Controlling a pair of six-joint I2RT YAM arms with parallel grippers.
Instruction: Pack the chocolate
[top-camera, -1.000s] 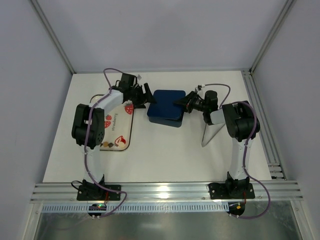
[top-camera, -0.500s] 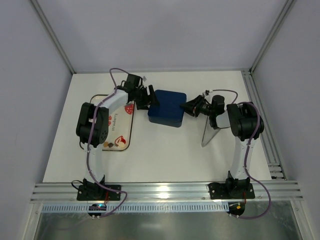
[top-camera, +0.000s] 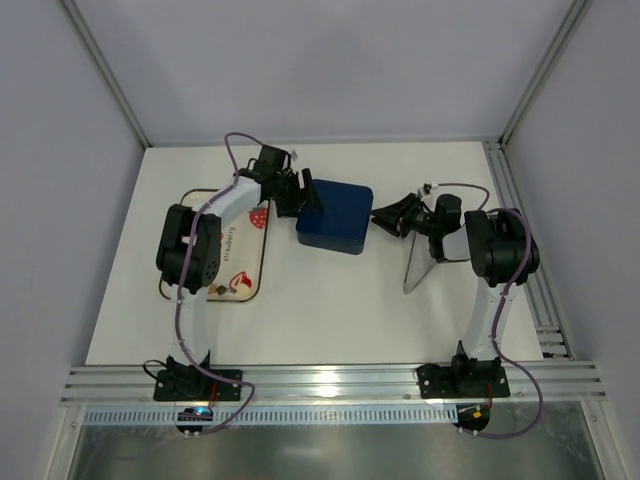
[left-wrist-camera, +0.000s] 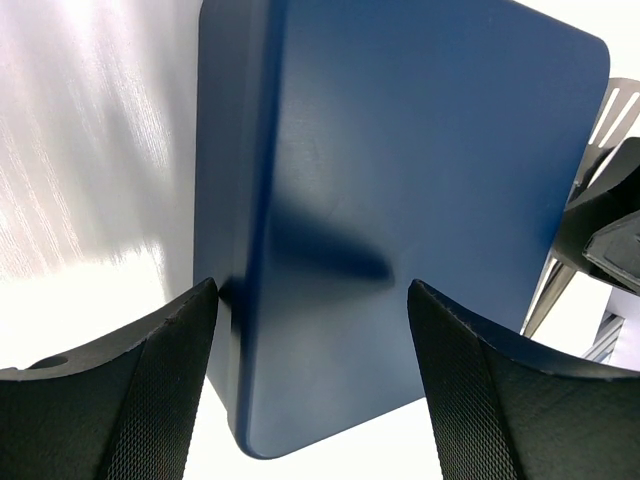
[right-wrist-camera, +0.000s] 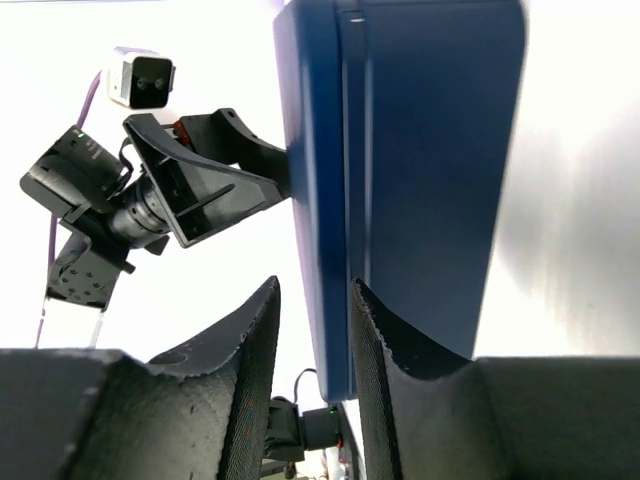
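Judging from overhead, no loose chocolate shows; the few tiny brown spots at the near end of the strawberry-printed tray (top-camera: 256, 262) are part of its print. They are partly hidden by my left arm and too small to count. I expect the chocolates to be light, stiff and rounded, likely to roll or pop out of a hard pinch, and easy to scuff. I would take one at a time across its narrow width, pads low, closing gently.

Well apart from the tray, the dark-blue box (top-camera: 335, 217) sits in the middle of the surface (top-camera: 330, 310) with its smooth top on, so nothing can go in yet. My left tool (top-camera: 298, 197) stands wide open, straddling the box's left edge and gripping nothing. My right tool (top-camera: 385, 214) hangs just off the box's right side, jaws partly parted and empty.
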